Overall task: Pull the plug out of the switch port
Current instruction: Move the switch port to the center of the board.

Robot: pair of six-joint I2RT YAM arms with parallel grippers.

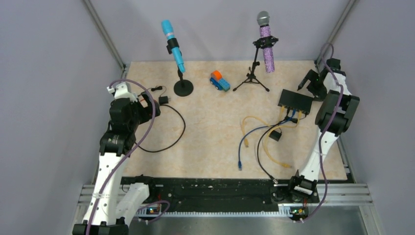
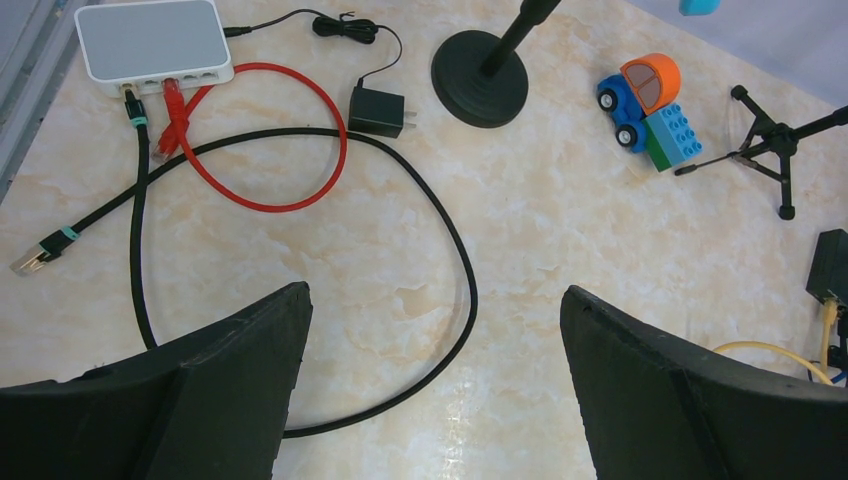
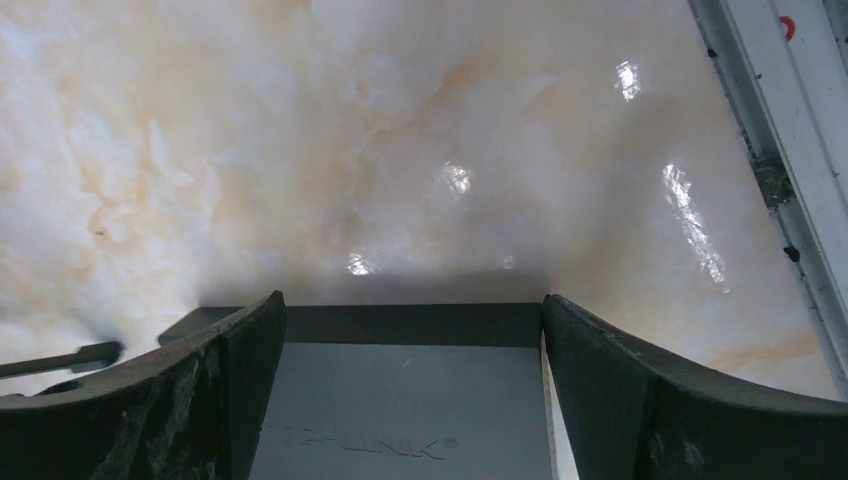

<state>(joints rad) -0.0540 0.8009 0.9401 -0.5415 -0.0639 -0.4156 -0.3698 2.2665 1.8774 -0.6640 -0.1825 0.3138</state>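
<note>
The flat black switch box (image 1: pixel 296 101) lies at the right of the table. Yellow, blue and black cables are plugged into the switch port row (image 1: pixel 292 113) on its near edge. My right gripper (image 1: pixel 311 81) is at the box's far end. In the right wrist view the right gripper (image 3: pixel 412 302) is open and straddles the box top (image 3: pixel 400 400), with a thin gap at the right finger (image 3: pixel 640 400). The ports are hidden in that view. My left gripper (image 2: pixel 435 291) hangs open over a black cable loop (image 2: pixel 455 250), far left of the switch (image 2: pixel 830 265).
A white box (image 2: pixel 150 40) with red and black cables sits at the far left beside a black adapter (image 2: pixel 377 110). A mic stand base (image 2: pixel 480 75), toy truck (image 1: pixel 219 81) and tripod mic (image 1: pixel 251 78) stand at the back. A small black cube (image 1: pixel 275 135) and loose cable ends (image 1: pixel 240 165) lie near the switch.
</note>
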